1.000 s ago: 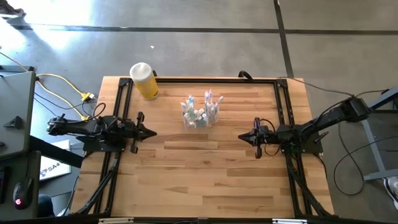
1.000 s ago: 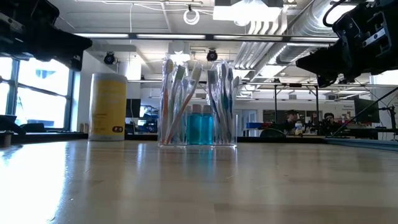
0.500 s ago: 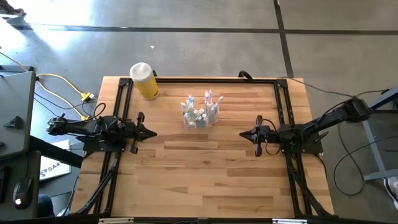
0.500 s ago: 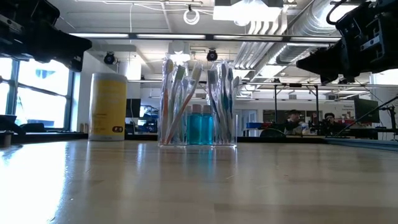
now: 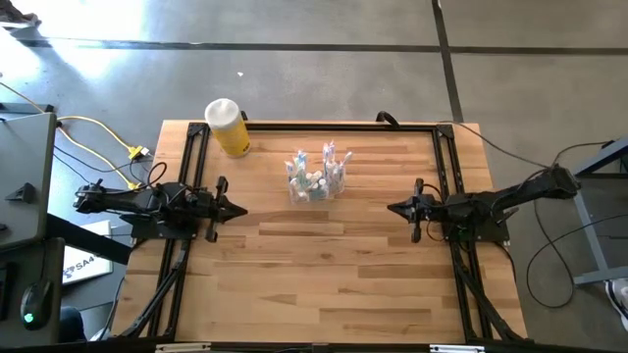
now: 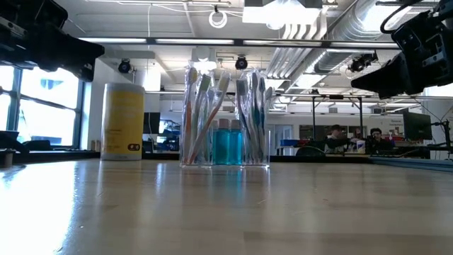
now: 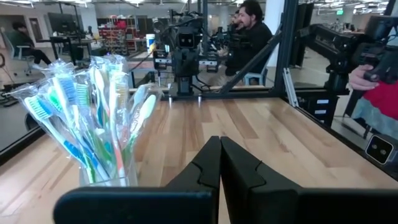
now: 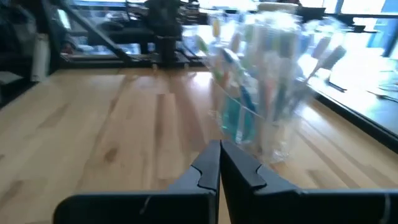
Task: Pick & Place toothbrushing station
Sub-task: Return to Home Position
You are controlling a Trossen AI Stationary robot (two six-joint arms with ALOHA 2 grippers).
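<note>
1 holder sits btwn L claw, R claw.

Pretty bright all round. From overhead, a washed-out sun patch hits the grey concrete floor past the far left corner of the light wooden table. The tabletop itself is evenly lit, with only faint shadows. In the low view, the white ceiling lamp and tall window blow out, and glare streaks the tabletop. The right wrist view smears the clear plastic holder of pastel toothbrushes; the left wrist view shows it crisp.
</note>
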